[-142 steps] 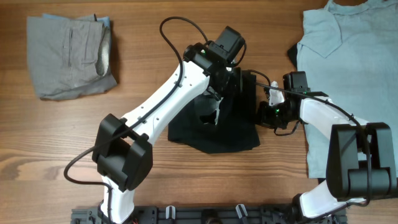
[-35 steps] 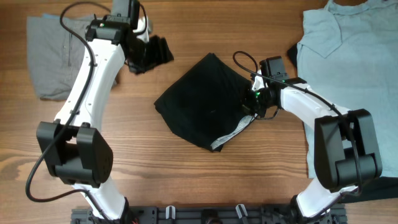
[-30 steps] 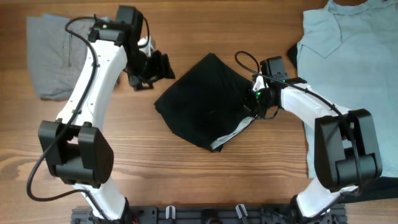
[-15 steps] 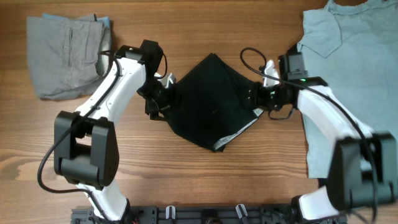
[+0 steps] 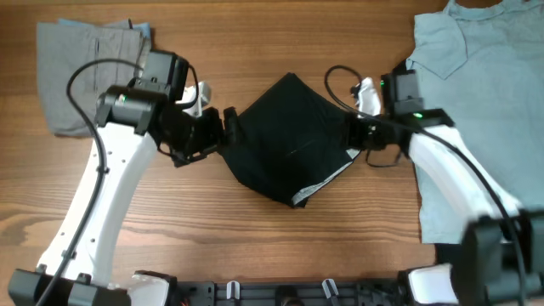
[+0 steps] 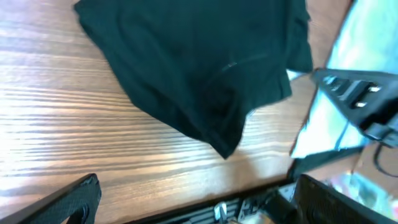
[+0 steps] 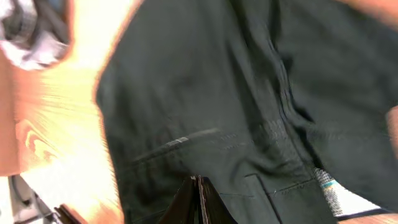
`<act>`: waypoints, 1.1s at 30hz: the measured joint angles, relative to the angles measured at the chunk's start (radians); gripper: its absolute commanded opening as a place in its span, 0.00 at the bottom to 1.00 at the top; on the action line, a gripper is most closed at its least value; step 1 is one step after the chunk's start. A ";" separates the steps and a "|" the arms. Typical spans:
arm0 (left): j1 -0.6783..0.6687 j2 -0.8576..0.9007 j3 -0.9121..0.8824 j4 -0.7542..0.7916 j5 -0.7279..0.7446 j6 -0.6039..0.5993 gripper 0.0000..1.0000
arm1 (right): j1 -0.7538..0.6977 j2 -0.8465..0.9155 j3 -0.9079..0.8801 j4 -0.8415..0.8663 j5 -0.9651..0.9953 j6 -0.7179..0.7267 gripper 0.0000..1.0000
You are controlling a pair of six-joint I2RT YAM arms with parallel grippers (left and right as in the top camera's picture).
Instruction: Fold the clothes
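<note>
Folded grey clothes (image 5: 93, 76) lie far left on the table (image 5: 255, 255). The left arm bends rightward, and its gripper (image 5: 226, 129) is spread wide (fingers at the wrist view's bottom corners) just beside the left edge of the black garment (image 5: 289, 140). The garment lies mid-table with bare wood near and far of it. The right gripper (image 5: 352, 136) is shut and empty above its right edge, though that wrist view is blurred. A pale blue shirt (image 5: 476, 85) is cut off at the right.
</note>
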 measured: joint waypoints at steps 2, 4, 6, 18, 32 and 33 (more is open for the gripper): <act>0.000 -0.001 -0.069 0.058 -0.007 -0.041 1.00 | 0.001 0.084 0.000 -0.001 0.000 0.055 0.04; 0.000 0.012 -0.175 0.170 0.017 -0.082 1.00 | 0.001 0.171 0.000 0.002 0.001 0.117 0.04; 0.000 0.022 -0.264 0.275 0.048 -0.115 1.00 | 0.001 0.225 -0.001 0.010 0.000 0.158 0.04; -0.028 0.077 -0.605 0.838 0.169 -0.355 1.00 | -0.003 0.281 0.002 0.032 -0.026 0.280 0.04; -0.136 0.347 -0.583 1.347 0.311 -0.548 0.72 | -0.003 0.282 0.002 0.040 -0.027 0.279 0.04; -0.137 0.357 -0.584 1.376 0.307 -0.555 0.56 | -0.003 0.282 0.002 0.042 -0.027 0.279 0.04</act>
